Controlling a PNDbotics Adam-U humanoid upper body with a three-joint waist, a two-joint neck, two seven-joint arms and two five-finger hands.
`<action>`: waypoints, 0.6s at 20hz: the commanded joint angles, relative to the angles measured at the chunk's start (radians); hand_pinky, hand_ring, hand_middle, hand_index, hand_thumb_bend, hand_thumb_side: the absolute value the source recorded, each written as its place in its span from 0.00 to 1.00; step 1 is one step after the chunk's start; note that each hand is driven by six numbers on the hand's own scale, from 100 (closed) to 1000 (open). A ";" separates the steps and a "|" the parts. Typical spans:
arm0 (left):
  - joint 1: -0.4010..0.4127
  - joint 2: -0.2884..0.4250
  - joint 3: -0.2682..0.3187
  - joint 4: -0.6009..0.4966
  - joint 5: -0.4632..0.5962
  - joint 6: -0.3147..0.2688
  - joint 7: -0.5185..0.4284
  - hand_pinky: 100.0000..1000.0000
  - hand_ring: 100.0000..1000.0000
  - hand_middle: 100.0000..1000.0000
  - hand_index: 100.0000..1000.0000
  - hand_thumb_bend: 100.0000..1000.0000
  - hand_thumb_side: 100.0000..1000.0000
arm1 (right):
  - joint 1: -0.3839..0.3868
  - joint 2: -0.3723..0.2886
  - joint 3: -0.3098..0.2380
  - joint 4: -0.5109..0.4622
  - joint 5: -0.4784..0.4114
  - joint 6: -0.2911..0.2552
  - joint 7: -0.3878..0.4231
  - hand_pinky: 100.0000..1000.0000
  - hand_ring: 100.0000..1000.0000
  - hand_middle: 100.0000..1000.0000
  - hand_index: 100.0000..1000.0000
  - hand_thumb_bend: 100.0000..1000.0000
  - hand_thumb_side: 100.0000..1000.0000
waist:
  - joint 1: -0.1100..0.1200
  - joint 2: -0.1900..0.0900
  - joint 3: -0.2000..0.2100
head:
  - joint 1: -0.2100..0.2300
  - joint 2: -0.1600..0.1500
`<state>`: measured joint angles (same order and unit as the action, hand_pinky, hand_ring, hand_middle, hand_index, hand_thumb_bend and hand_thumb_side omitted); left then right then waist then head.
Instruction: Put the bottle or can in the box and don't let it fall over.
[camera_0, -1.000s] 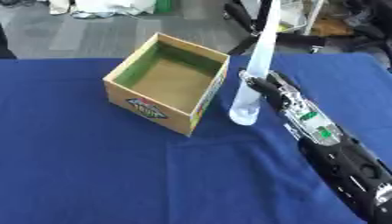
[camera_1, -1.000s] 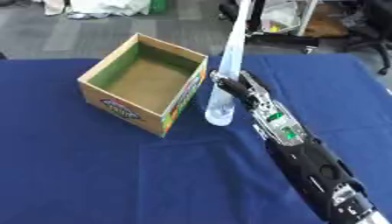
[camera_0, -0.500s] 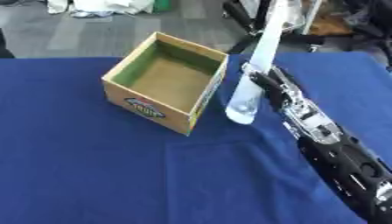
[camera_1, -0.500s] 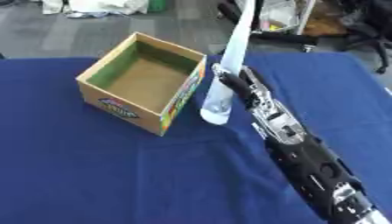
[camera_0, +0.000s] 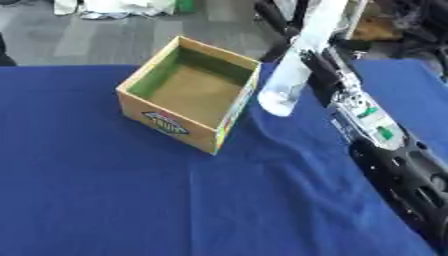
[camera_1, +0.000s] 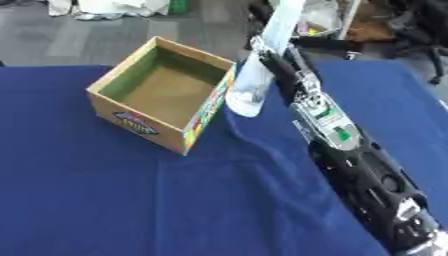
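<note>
Bottle, tall and pale, is leaning just beside the right wall of the open cardboard box, its base apparently off the blue tablecloth. The right hand is gripping it with curled fingers. Risk: the base is catching the box rim, tipping bottle or box. Clutter is lying beyond the table; nothing is blocking the opening. The left hand is not showing.

A tall clear bottle leans tilted just beside the right wall of an open cardboard box near the table's far edge
</note>
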<state>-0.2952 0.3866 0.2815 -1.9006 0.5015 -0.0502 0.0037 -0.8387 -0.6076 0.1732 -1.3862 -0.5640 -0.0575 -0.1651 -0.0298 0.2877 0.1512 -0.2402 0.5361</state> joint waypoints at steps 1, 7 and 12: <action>-0.018 0.022 0.006 -0.024 0.004 0.002 0.007 0.90 1.00 1.00 0.75 0.34 0.59 | -0.043 -0.063 -0.011 -0.049 -0.036 -0.020 0.004 0.90 0.42 0.51 0.12 0.00 0.41 | -0.001 -0.028 0.003 | -0.008 0.008; -0.044 0.015 0.002 -0.041 0.015 0.012 0.020 0.90 1.00 1.00 0.75 0.35 0.58 | -0.084 -0.092 -0.008 -0.058 -0.076 -0.035 -0.003 0.71 0.35 0.49 0.12 0.00 0.41 | -0.014 -0.030 0.020 | -0.041 0.009; -0.070 0.005 -0.003 -0.054 0.025 0.022 0.026 0.90 1.00 1.00 0.75 0.35 0.57 | -0.108 -0.099 -0.002 -0.043 -0.096 -0.032 0.006 0.64 0.34 0.49 0.12 0.00 0.41 | -0.021 -0.024 0.040 | -0.067 -0.001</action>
<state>-0.3501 0.3809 0.2800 -1.9295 0.5192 -0.0301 0.0259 -0.9224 -0.6669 0.1786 -1.4203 -0.6486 -0.0876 -0.1637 -0.0542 0.2834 0.1931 -0.2982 0.5433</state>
